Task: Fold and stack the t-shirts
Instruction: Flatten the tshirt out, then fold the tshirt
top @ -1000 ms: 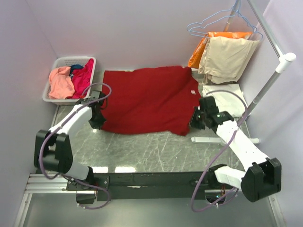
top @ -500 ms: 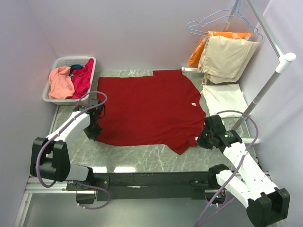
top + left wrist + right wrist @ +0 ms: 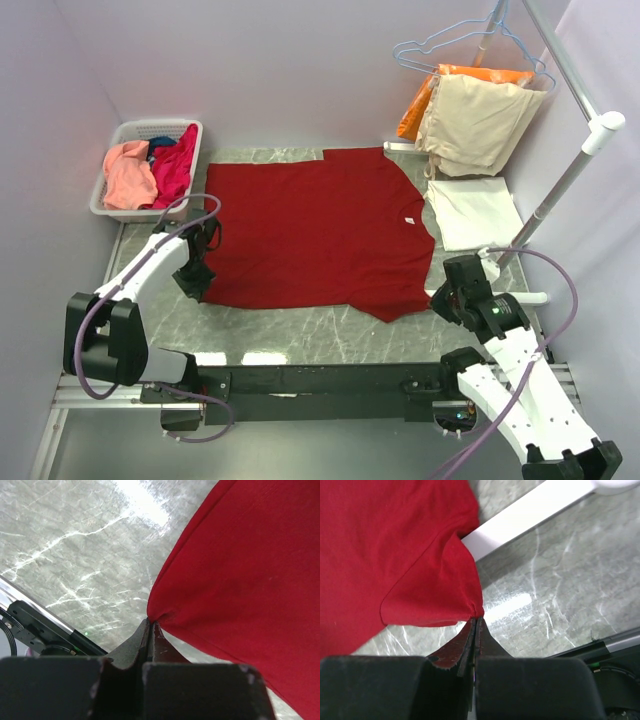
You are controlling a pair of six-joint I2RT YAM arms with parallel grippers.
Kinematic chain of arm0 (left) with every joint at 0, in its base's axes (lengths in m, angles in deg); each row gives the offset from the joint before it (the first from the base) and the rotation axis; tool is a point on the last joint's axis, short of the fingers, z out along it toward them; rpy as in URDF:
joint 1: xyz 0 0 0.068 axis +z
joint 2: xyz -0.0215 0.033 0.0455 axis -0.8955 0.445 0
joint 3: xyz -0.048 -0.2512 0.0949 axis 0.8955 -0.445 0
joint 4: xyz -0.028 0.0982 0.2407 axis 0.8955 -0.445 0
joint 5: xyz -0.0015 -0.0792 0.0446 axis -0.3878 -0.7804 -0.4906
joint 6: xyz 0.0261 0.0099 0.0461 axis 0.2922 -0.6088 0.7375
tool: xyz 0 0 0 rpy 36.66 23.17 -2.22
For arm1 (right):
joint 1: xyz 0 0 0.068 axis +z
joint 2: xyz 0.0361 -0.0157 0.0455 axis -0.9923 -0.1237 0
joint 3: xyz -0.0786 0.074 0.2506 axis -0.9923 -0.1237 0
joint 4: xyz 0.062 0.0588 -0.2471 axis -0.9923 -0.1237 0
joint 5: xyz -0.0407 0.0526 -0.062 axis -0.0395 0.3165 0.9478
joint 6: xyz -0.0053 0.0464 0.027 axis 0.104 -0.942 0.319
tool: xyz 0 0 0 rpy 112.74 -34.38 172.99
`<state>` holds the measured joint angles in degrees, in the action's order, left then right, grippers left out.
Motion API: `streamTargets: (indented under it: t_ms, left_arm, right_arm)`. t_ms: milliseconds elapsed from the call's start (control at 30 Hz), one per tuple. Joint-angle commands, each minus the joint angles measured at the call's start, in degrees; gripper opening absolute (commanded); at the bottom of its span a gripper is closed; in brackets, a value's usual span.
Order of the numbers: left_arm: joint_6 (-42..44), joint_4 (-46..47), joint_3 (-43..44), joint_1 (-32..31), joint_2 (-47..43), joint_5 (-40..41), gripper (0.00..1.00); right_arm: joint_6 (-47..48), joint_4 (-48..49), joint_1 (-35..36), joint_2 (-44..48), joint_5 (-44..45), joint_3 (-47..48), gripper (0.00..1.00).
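Note:
The dark red t-shirt (image 3: 315,230) lies spread flat on the marble table, collar to the right. My left gripper (image 3: 197,281) is shut on its near left hem corner (image 3: 155,615). My right gripper (image 3: 441,297) is shut on the edge of its near right sleeve (image 3: 476,611). A folded cream-white t-shirt (image 3: 476,211) lies at the right. Salmon-pink (image 3: 128,174), magenta (image 3: 175,165) and blue (image 3: 160,145) shirts fill the basket at the back left.
A white laundry basket (image 3: 119,135) stands at the back left. Beige (image 3: 478,125) and orange (image 3: 480,74) garments hang on wire hangers at the back right. The rack's white pole (image 3: 565,183) and its white foot bar (image 3: 530,515) stand by the right gripper.
Both grippers have pulled the red shirt toward the near edge and spread it flat. The right arm has moved near and right; the left gripper moved slightly nearer.

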<state>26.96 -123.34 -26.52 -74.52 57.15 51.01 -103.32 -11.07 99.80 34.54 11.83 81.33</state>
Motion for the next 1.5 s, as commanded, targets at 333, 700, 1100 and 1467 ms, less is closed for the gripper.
streamTargets:
  t_ms: [333, 700, 1100, 1467]
  left_arm:
    - [-2.6, -3.5, 0.1, 1.7, -3.2, -2.0, 0.01]
    - [-4.4, -5.1, -3.6, 1.7, -6.3, -2.7, 0.01]
    - [-4.5, -5.9, -5.1, 1.7, -10.0, -2.9, 0.01]
    - [-2.0, -2.1, 1.5, 1.7, -4.0, 1.6, 0.01]
  right_arm:
    - [-2.1, 0.6, 0.3, -3.9, 4.3, 5.0, 0.00]
    - [-4.5, -4.0, 0.3, -1.0, 6.0, 7.2, 0.00]
    - [-1.4, -2.0, 0.4, 0.5, 1.5, 5.5, 0.00]
    - [5.5, 10.2, 0.4, -9.5, 2.6, 12.7, 0.00]
